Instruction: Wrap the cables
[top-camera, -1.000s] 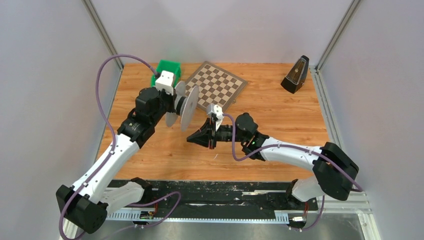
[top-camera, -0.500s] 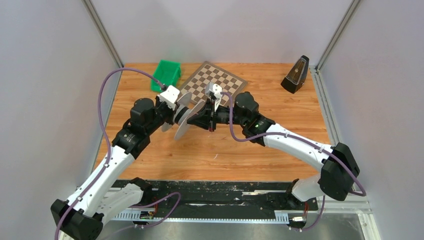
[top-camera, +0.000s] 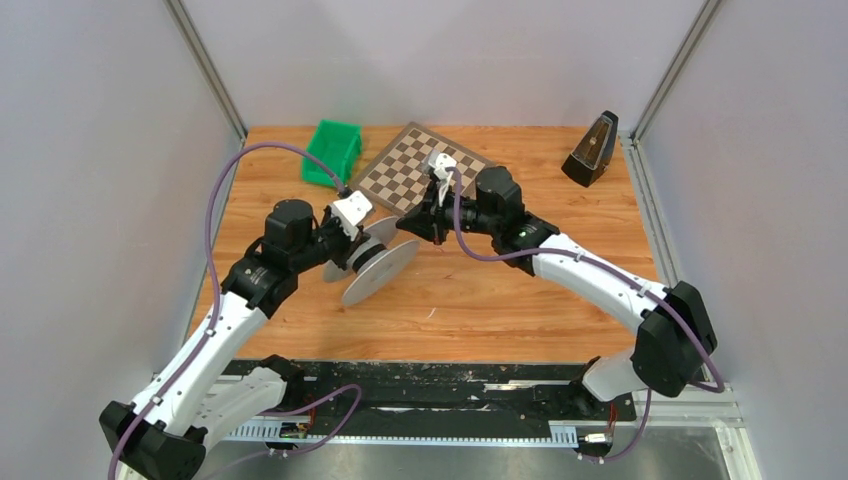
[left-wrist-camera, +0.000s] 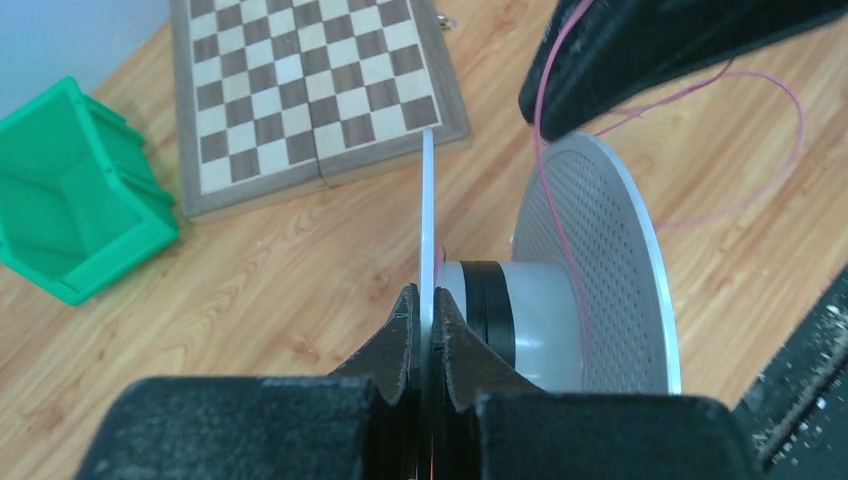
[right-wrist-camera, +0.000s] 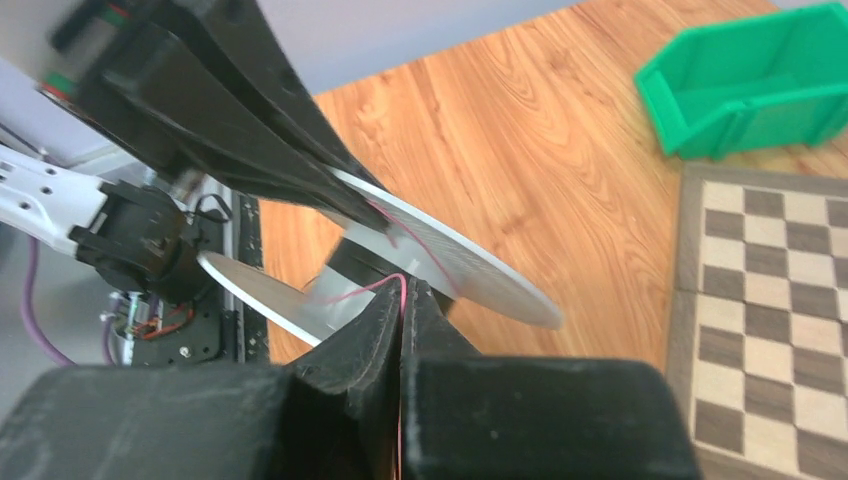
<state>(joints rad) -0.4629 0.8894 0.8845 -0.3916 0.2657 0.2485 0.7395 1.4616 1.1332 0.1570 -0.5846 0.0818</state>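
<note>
A grey spool (top-camera: 378, 268) with two flat discs and a pale hub (left-wrist-camera: 520, 325) is held above the table by my left gripper (left-wrist-camera: 425, 300), which is shut on the edge of one disc (left-wrist-camera: 427, 220). A thin pink cable (left-wrist-camera: 560, 215) runs across the other, perforated disc (left-wrist-camera: 610, 270). My right gripper (right-wrist-camera: 403, 292) is shut on the pink cable (right-wrist-camera: 360, 292) right beside the spool (right-wrist-camera: 440, 255). In the top view the right gripper (top-camera: 412, 223) sits just right of and behind the spool.
A chessboard (top-camera: 418, 170) lies at the back centre and a green bin (top-camera: 333, 150) at the back left. A black metronome (top-camera: 590, 150) stands at the back right. A loop of pink cable (left-wrist-camera: 770, 150) hangs above the wooden table.
My left gripper has lowered the spool and tilted it flatter. My right gripper has moved back and to the right, toward the chessboard, with the cable in it.
</note>
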